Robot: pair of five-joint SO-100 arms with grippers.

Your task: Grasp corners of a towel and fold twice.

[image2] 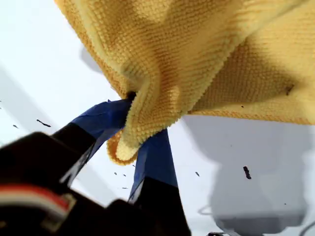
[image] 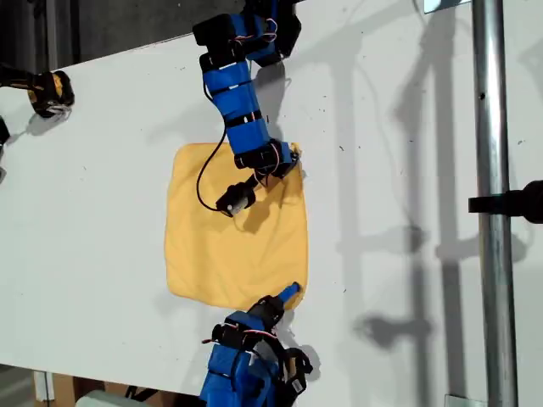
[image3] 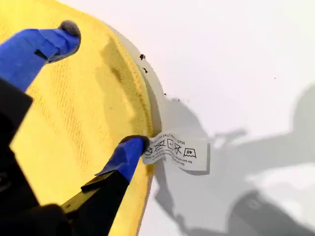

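1 towel [image: 233, 233] flat at table [image: 102, 186] centre | 2 arms | my first pincer [image2: 140, 130] closed on 1 lifted corner [image2: 123, 147] | my second pincer [image3: 101, 88] wide open, tips on cloth, 1 care label [image3: 177, 150] at the edge | exterior view: pincers at 12 and 6 o'clock of towel

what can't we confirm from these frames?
- Exterior view: the towel corner at the upper right is covered by an arm, so the grasp there is hidden.
- First wrist view: my first gripper is shut on a bunched corner. Cloth hides the fingertips and the frame crops the rest of the towel.
- Second wrist view: my second gripper is open. The care label print is too small to read.
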